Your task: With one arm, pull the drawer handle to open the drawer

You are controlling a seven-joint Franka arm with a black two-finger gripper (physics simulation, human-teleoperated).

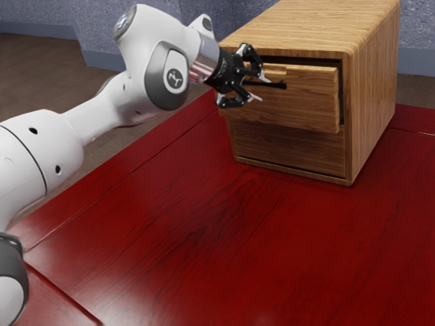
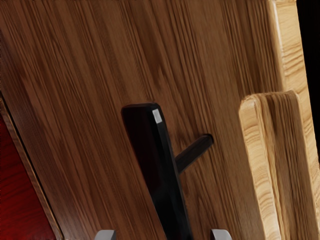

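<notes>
A wooden cabinet [image 1: 309,27] stands on the red table [image 1: 204,231]. Its top drawer [image 1: 302,102] sticks out a little from the cabinet body. The drawer front carries a black bar handle [image 1: 273,85]. My gripper [image 1: 254,83] is at this handle, fingers spread above and below the bar. In the wrist view the handle [image 2: 152,155] runs down the drawer front [image 2: 85,100] and passes between my two fingertips [image 2: 106,235], with a gap on each side. The gripper [image 2: 162,235] is open around the bar.
Below the top drawer is a second, flush wooden panel [image 1: 292,146]. The cabinet sits at the table's far right in the exterior view. Bare red tabletop stretches in front of it and toward the exterior view's left, under my arm.
</notes>
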